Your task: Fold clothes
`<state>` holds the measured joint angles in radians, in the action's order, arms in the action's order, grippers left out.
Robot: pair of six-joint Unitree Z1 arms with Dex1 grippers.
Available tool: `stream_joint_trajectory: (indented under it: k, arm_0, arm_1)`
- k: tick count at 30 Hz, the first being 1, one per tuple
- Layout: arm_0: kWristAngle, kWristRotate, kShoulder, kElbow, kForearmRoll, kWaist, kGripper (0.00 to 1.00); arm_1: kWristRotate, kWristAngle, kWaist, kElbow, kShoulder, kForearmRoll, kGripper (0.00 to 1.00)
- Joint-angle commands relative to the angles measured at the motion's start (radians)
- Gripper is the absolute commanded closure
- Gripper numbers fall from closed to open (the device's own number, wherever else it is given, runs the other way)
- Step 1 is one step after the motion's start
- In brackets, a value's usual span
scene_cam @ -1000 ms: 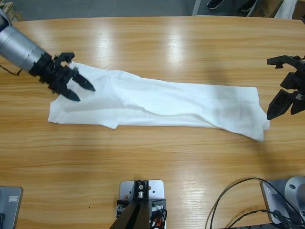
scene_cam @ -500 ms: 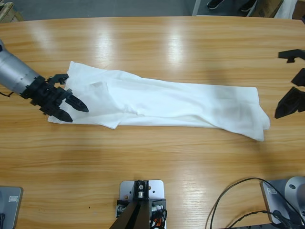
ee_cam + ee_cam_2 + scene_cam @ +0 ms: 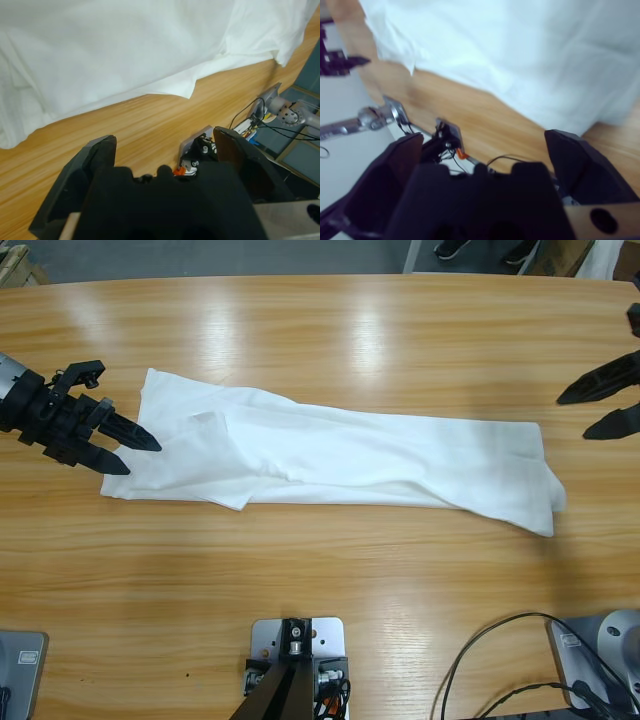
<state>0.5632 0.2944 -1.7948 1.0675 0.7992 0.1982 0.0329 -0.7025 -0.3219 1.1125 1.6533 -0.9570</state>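
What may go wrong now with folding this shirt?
1. Both grippers, left and right, are open and off the shirt, so the next grasp may catch one layer only.
2. The shirt lies as a long band with loose corners; a further fold may come out uneven.

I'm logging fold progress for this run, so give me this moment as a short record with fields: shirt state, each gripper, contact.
garment: white T-shirt, folded into a long narrow band lying flat across the wooden table
left gripper: jaws open, empty, at the shirt's left end
right gripper: jaws open, empty, off the shirt's right end, near the table edge
contact: neither gripper holds cloth
fold stage: lengthwise fold done, crosswise fold not yet done
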Motion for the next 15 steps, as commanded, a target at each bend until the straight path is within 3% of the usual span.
stream_joint_trajectory:
  k: [1,6,11,15]
  arm_0:
    - [0.002,0.001,0.007,-0.019,0.008,-0.008,0.243]
    - [0.001,-0.008,-0.002,-0.009,0.008,-0.01,0.243]
    - [-0.008,-0.015,-0.025,-0.01,-0.002,-0.01,0.243]
    - [-0.008,0.052,0.03,-0.118,-0.151,-0.083,0.243]
  arm_1:
    - [-0.065,0.174,-0.095,0.027,0.107,-0.023,0.073]
    - [-0.073,0.197,-0.096,0.035,0.137,-0.022,0.069]
    - [-0.116,0.092,-0.096,0.011,0.094,-0.007,0.066]
    - [-0.122,0.07,-0.095,-0.004,0.073,-0.008,0.069]
